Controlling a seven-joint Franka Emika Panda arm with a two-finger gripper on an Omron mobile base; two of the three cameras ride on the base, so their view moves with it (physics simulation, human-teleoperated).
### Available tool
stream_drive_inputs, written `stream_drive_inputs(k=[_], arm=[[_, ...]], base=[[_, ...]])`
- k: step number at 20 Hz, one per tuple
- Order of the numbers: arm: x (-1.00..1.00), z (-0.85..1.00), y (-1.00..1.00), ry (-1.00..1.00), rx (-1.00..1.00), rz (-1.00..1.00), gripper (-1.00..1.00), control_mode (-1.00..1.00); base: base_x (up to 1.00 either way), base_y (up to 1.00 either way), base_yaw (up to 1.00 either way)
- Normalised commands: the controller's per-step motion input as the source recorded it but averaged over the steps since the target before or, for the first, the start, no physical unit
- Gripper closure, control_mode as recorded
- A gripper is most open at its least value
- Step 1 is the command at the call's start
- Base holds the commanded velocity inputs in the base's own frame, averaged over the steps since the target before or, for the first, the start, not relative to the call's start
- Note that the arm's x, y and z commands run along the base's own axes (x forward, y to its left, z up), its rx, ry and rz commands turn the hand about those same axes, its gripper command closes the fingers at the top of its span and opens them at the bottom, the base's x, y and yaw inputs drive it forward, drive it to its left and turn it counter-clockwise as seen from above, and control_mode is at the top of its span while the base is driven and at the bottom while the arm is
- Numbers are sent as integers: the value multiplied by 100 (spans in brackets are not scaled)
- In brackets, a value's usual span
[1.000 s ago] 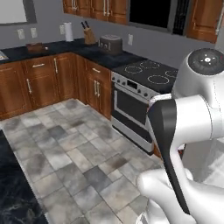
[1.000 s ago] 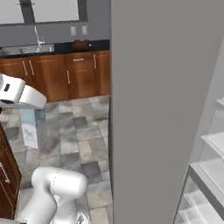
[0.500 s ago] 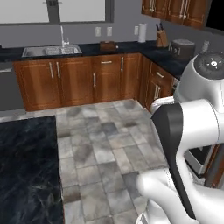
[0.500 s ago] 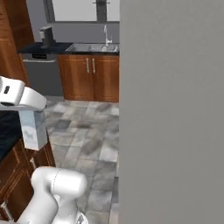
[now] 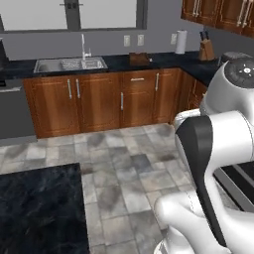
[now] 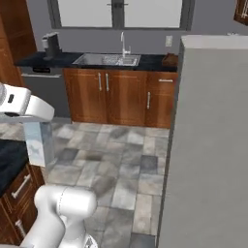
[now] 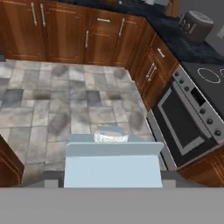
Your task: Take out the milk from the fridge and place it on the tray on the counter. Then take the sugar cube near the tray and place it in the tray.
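The milk [image 7: 112, 164] sits in the claw [image 6: 38, 145], whose jaws are closed against the carton's sides; the carton hangs in the air above the tiled floor [image 5: 124, 173], clear of the fridge [image 6: 208, 145]. Judged status: removal complete; placement on the tray and the sugar cube transfer remain. The hand view shows the carton's gabled top and a stove [image 7: 192, 109]; the left base view shows black bench [image 5: 39, 208] nearby.

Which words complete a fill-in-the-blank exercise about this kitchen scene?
1. The milk is held by the robot's ___.
2. The sink is set into the black ___.
3. Beneath the milk lies a grey tiled ___.
Missing words: gripper; counter; floor.
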Motion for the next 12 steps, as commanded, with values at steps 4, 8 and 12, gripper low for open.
stream_drive_inputs(k=[4, 8, 12], arm=[[0, 0, 0, 0, 0, 0, 100, 100], [0, 0, 0, 0, 0, 0, 100, 100], [0, 0, 0, 0, 0, 0, 100, 100]], base=[[100, 34, 0], [100, -64, 15], [100, -87, 23]])
